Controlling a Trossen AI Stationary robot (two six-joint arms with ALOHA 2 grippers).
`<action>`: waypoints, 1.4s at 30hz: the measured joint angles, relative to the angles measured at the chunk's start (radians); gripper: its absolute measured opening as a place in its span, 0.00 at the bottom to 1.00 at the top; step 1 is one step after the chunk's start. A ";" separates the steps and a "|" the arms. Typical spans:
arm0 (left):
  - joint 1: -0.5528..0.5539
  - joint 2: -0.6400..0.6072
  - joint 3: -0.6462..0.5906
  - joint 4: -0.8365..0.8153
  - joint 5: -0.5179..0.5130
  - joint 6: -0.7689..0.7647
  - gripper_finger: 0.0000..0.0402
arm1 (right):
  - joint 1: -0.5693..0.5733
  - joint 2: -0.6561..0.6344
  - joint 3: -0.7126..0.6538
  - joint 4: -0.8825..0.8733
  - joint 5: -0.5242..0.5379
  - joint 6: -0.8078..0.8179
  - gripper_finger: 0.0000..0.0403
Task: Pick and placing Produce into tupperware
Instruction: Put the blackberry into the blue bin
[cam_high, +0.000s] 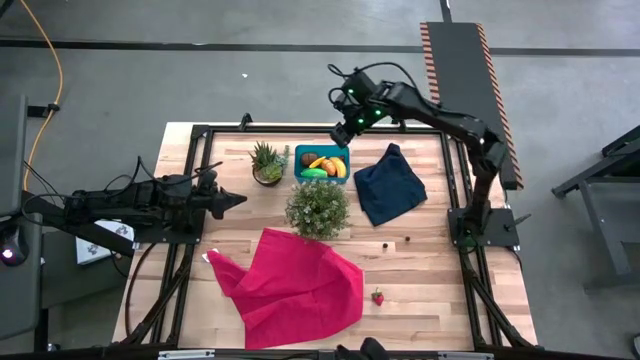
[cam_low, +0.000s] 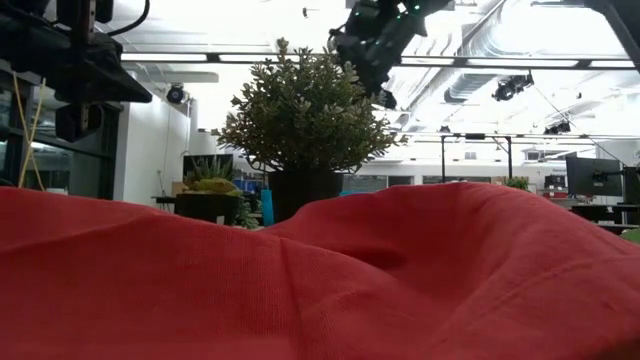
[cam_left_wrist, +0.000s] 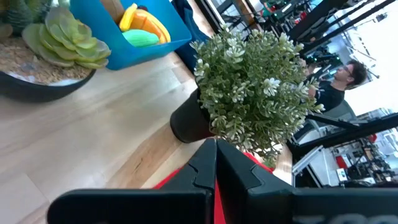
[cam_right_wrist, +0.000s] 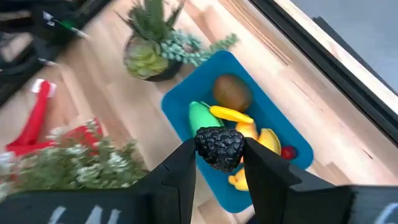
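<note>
One dark berry (cam_right_wrist: 220, 148) gripped above tupperware (cam_right_wrist: 180, 102) rim

Tupperware (cam_high: 322, 152) at the table's (cam_high: 440, 290) far edge, banana (cam_high: 340, 167) and other produce inside, succulent pot (cam_high: 267, 165) just left, bushy plant (cam_high: 318, 208) in front, folded cloth (cam_high: 390, 185) right (strawberry (cam_high: 378, 297) well apart, near front), spread cloth (cam_high: 290, 285) before the plant.

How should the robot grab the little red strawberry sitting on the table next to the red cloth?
Best guess: come straight down from above and pinch the strawberry across its rounded red sides. It lies alone on bare wood beside the red cloth, so nothing blocks a top approach. It is too small here to tell which way its tip points. The right gripper already holds a dark berry.
</note>
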 joint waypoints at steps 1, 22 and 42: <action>0.000 0.000 0.000 0.000 -0.005 0.000 0.00 | 0.002 0.015 0.014 -0.011 0.011 -0.001 0.26; 0.000 0.000 0.000 -0.001 -0.054 0.109 0.00 | 0.066 0.226 0.028 -0.013 0.157 0.091 0.26; 0.000 0.001 0.000 -0.085 -0.083 0.113 0.00 | 0.024 0.295 0.027 -0.015 0.245 0.252 0.26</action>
